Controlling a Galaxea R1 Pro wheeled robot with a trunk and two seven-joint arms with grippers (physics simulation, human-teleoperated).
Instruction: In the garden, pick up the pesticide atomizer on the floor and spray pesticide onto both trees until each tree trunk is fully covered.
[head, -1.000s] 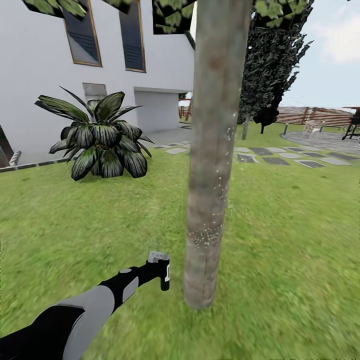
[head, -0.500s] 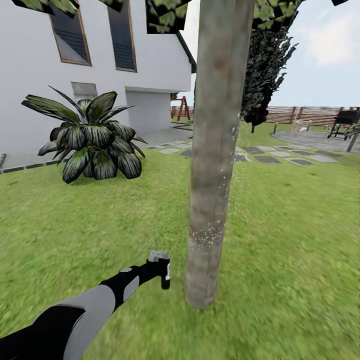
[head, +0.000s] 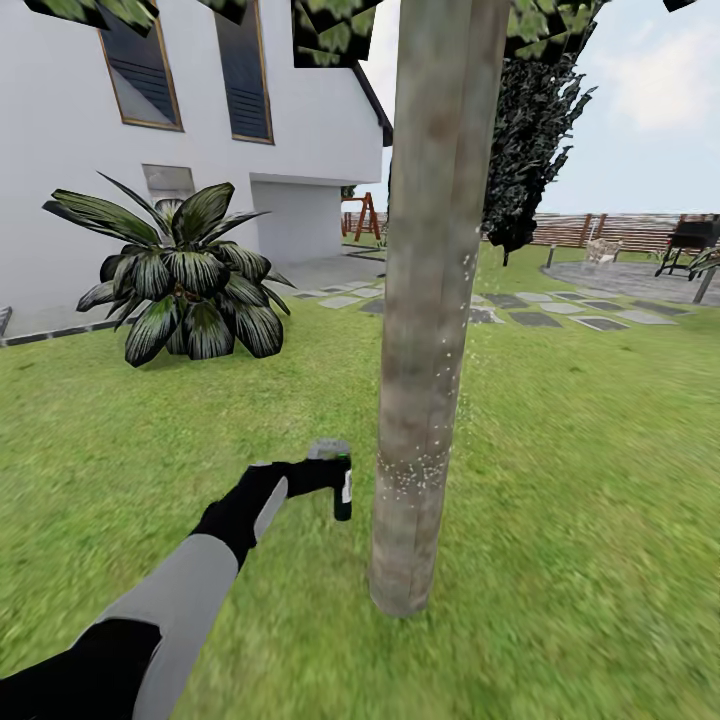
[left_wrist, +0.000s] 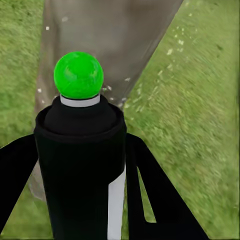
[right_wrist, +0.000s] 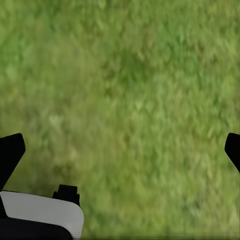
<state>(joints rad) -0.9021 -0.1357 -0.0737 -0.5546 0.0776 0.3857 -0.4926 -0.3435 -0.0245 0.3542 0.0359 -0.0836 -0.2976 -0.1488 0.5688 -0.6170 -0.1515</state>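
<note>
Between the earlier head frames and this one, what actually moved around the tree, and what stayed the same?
The left arm rose, lifting the atomizer in the left gripper from near the trunk's base up to the band of white pesticide specks, beside the tree trunk. The view had also panned slightly between the first two frames, then held. The grip on the atomizer, the specks and the right gripper, open over grass, look the same.
</note>
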